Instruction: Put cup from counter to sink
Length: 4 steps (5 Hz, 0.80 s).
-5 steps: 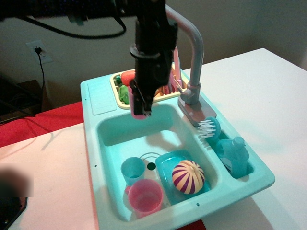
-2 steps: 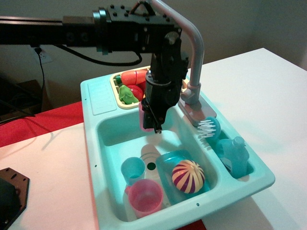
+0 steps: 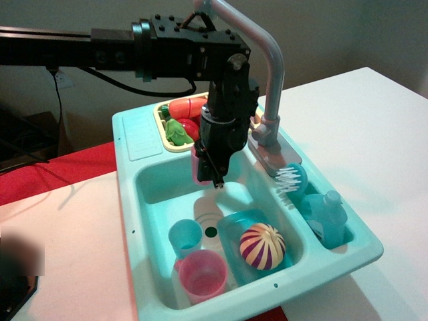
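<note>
- The jaws were pressed in on the cup [image 3: 199, 162], pinching its pale pink wall from either side, with the dark fingers reaching down past its lower edge.
- The gripper [image 3: 215, 175] hung over the back half of the sink [image 3: 155, 186], above the basin floor and not touching it, so the cup was in the air inside the basin's outline and no longer on the counter [image 3: 142, 136].
- I judged it was held there because that back stretch was the only bare floor: the front was taken up by a small blue cup [image 3: 185, 237], a wider pink cup [image 3: 202, 274] and a blue tray [image 3: 235, 227] with a striped ball [image 3: 262, 246] on it.
- The arm [image 3: 80, 50] reached in level from the left side of the picture, and the wrist dropped straight down just beside the grey faucet [image 3: 264, 60] (close, though I saw no contact).
- The cup itself was mostly hidden behind the fingers; only a narrow pale pink strip showed at their left edge, faintly see-through and upright as far as I could tell.
- It looked light and thin-walled, so I guessed a gentle squeeze was enough to hold it.
- To my eye the task was nearly done: lowering and letting go were what was left.
- Behind the gripper, the yellow dish rack [image 3: 162, 130] held toy vegetables.
</note>
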Motion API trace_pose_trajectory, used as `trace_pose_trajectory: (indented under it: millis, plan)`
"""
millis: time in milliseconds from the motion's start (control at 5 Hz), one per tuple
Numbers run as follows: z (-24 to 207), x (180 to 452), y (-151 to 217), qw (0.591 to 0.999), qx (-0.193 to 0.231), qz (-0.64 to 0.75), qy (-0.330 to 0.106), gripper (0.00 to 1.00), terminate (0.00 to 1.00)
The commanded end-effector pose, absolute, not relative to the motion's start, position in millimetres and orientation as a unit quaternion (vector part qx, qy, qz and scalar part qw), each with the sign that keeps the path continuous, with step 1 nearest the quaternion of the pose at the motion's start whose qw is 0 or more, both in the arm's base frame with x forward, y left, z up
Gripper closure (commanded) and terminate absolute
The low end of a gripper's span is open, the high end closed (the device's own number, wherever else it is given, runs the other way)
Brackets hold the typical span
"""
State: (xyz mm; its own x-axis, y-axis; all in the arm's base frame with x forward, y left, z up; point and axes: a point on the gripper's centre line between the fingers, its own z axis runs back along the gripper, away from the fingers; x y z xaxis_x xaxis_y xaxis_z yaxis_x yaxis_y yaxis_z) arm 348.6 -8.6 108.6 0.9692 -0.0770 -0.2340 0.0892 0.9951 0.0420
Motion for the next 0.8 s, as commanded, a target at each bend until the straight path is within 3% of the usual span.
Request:
trace_pose_trajectory:
  millis: [0,400,600]
  plan:
    - [125,354,-8,0.993,0.027,-0.040,0.105,0.00,0.00]
    - [127,351,-8,0.993,0.031,-0.035,0.109,0.00,0.00]
    - [138,349,-4,0.992,0.050,-0.032,0.114,0.00,1.00]
